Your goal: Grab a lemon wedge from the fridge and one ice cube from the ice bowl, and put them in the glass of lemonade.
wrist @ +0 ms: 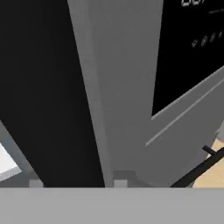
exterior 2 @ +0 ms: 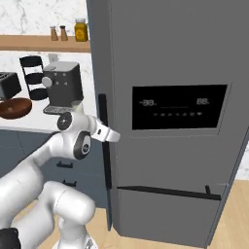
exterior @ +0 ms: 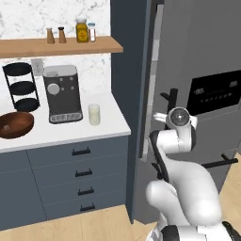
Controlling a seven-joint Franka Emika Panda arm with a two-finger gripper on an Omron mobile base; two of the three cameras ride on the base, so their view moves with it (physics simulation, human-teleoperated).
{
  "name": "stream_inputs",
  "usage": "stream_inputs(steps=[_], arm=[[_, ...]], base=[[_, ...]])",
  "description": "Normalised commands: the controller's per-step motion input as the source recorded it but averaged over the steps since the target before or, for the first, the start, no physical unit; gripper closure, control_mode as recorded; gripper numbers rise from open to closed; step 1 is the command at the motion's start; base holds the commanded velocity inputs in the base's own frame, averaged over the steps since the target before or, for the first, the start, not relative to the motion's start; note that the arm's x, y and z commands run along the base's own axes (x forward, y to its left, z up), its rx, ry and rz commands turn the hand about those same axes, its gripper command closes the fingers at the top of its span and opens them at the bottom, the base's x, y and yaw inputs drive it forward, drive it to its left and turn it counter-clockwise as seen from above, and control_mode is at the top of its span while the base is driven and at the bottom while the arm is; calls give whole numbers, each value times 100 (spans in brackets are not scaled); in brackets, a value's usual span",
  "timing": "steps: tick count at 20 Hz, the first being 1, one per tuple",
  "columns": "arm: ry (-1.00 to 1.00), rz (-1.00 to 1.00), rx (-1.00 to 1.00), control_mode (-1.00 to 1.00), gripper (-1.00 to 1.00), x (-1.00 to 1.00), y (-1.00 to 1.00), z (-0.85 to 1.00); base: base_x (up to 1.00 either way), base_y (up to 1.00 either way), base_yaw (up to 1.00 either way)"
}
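The arm reaches in at the tall dark grey fridge [exterior 2: 165, 73], the gripper [wrist: 78, 183] up against the door's black vertical bar handle [exterior 2: 103, 141]; whether the jaws are clamped on it I cannot tell. That door looks heavy and stiff, so hold the bar. The clear tumbler of lemonade [exterior: 94, 114] waits near the counter's [exterior: 56, 134] right edge.

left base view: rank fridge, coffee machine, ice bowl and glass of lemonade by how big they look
1. fridge, by far the largest.
2. coffee machine.
3. ice bowl: wide but low, and partly cut off by the left edge, so its rank against the coffee machine is unsure.
4. glass of lemonade, the smallest.
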Motion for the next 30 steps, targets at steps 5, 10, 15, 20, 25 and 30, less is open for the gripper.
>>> stream_inputs(steps=[5, 10, 15, 20, 25, 30], arm=[[30, -12, 8, -100, 100, -89, -89, 31], [7, -2, 8, -100, 100, -100, -100, 10], [0, 0, 10, -100, 100, -100, -100, 0], [0, 0, 11, -100, 100, -100, -100, 3], [0, 0, 10, -100, 100, -100, -100, 5], [0, 0, 5, -100, 100, -100, -84, 25]], base=[[0, 0, 0], [0, 0, 0], [0, 0, 0], [0, 0, 0], [0, 0, 0], [0, 0, 0]])
